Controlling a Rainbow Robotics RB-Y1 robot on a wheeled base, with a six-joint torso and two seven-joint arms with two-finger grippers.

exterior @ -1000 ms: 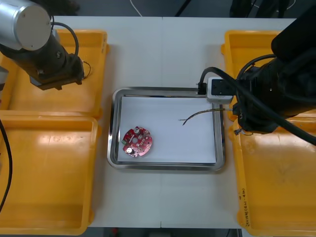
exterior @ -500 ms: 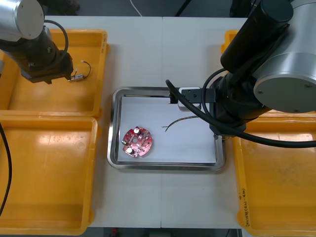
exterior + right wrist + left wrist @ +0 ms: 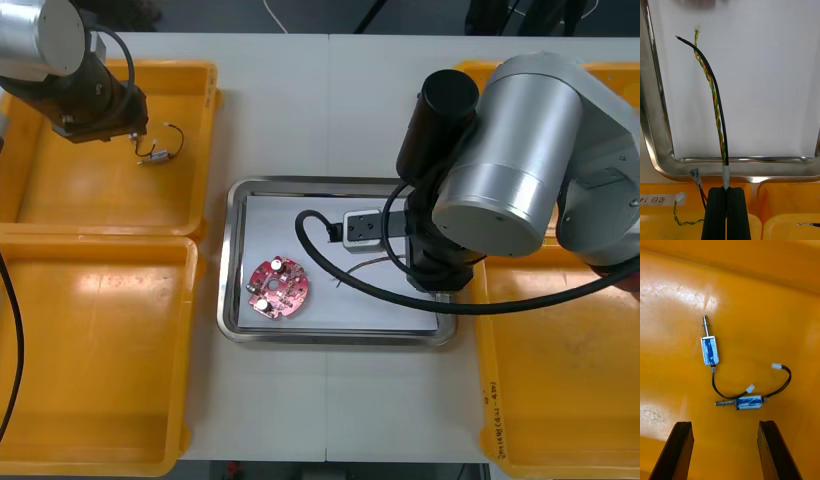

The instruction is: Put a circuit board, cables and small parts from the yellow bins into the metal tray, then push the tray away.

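My right gripper [image 3: 726, 189] is shut on one end of a cable [image 3: 713, 93], a black wire with a green and yellow twisted pair. The cable reaches out from the fingers over the white inside of the metal tray [image 3: 662, 112]. In the front view the right arm [image 3: 500, 170] covers the tray's right side and the cable's tip [image 3: 358, 267] shows beside it. A round red circuit board [image 3: 278, 288] lies in the tray's near left part. My left gripper [image 3: 725, 425] hangs open above two small metal parts [image 3: 709, 350] [image 3: 748, 402] with black wires in the far left yellow bin [image 3: 200, 150].
The held cable's other end hangs behind my right fingers. The near left bin [image 3: 100, 350] and the near right bin [image 3: 560, 390] flank the tray [image 3: 228, 260]. Bare table lies beyond the tray's far rim.
The right arm has come down lower over the tray, carrying the cable. The left arm has drawn back toward the table's far edge, uncovering the small metal parts.
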